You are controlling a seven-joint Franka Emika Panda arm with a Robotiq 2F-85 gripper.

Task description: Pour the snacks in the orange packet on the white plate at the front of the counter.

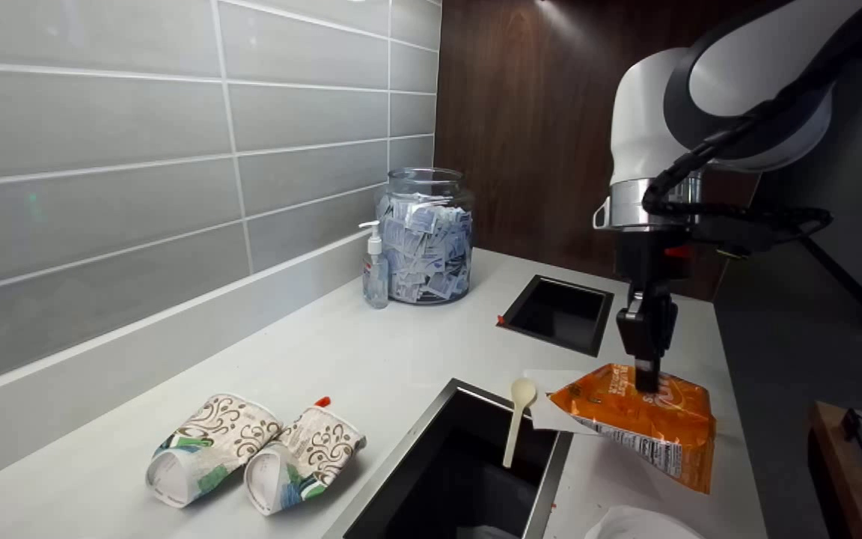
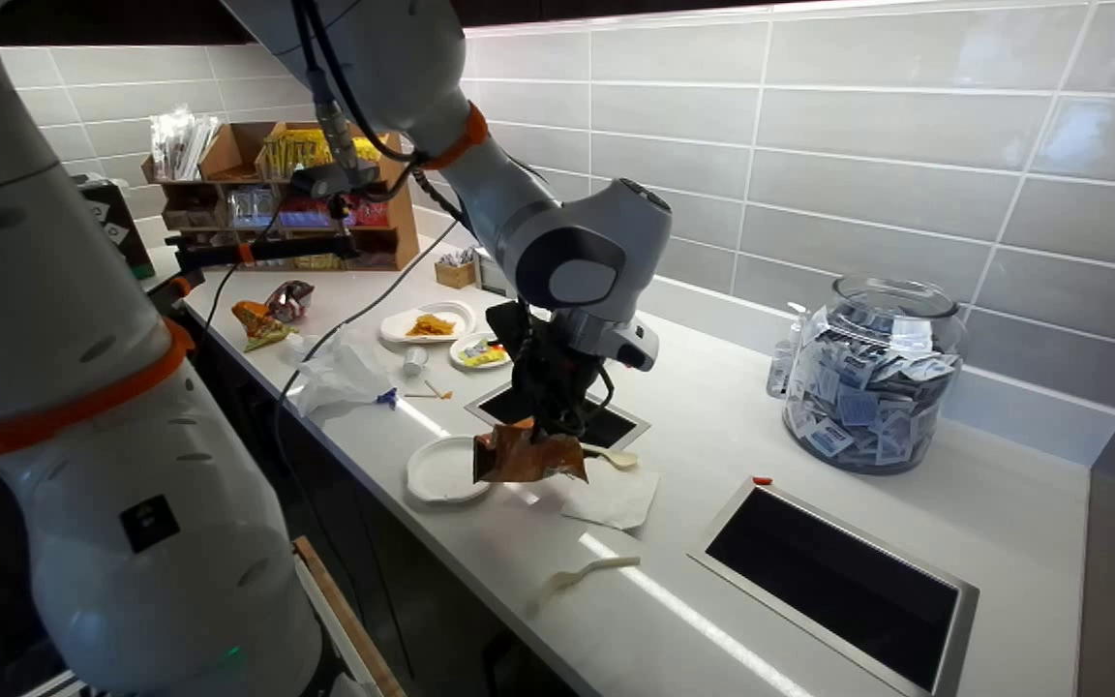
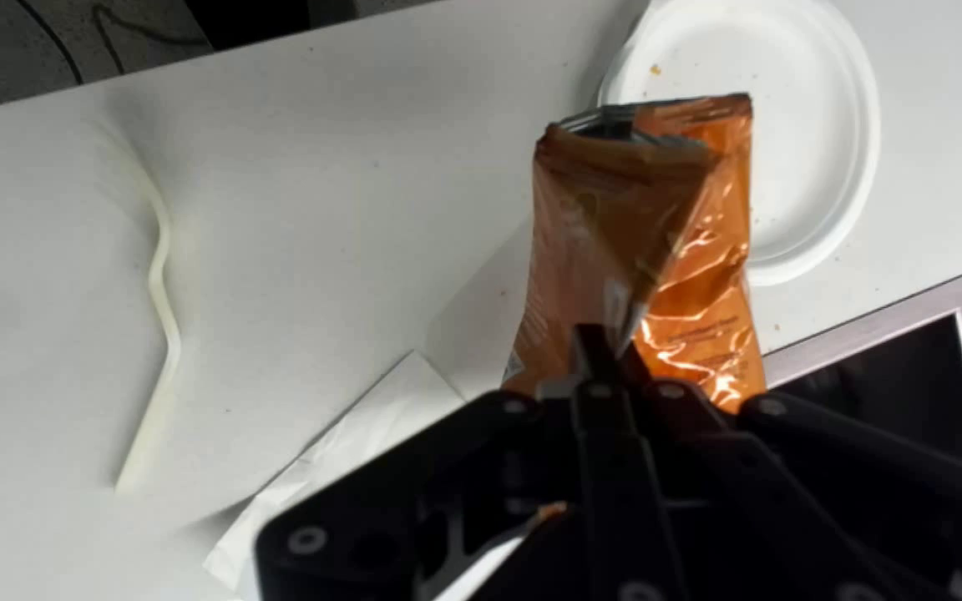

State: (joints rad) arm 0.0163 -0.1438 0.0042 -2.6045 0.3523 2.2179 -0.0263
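The jaws pinch one orange packet [image 3: 652, 242] near one white plate [image 3: 811, 150], two laden plates [image 2: 395, 326] farther off.

In the wrist view, the round glossy white plate [image 3: 807, 142] runs past the top edge, its left side partly hidden by the crinkly orange foil packet [image 3: 656, 250], whose lower end is lost behind the black jointed hand [image 3: 612, 355]. The packet's inside is too dark to make out, and a tiny tan speck [image 3: 655, 70] on the plate is too small to identify. The slim wavy cream-coloured utensil [image 3: 164, 250] blurs away at its upper end. In an exterior view, the bottom edge crops a dark rectangular metal-framed cut-out [image 1: 446, 457].
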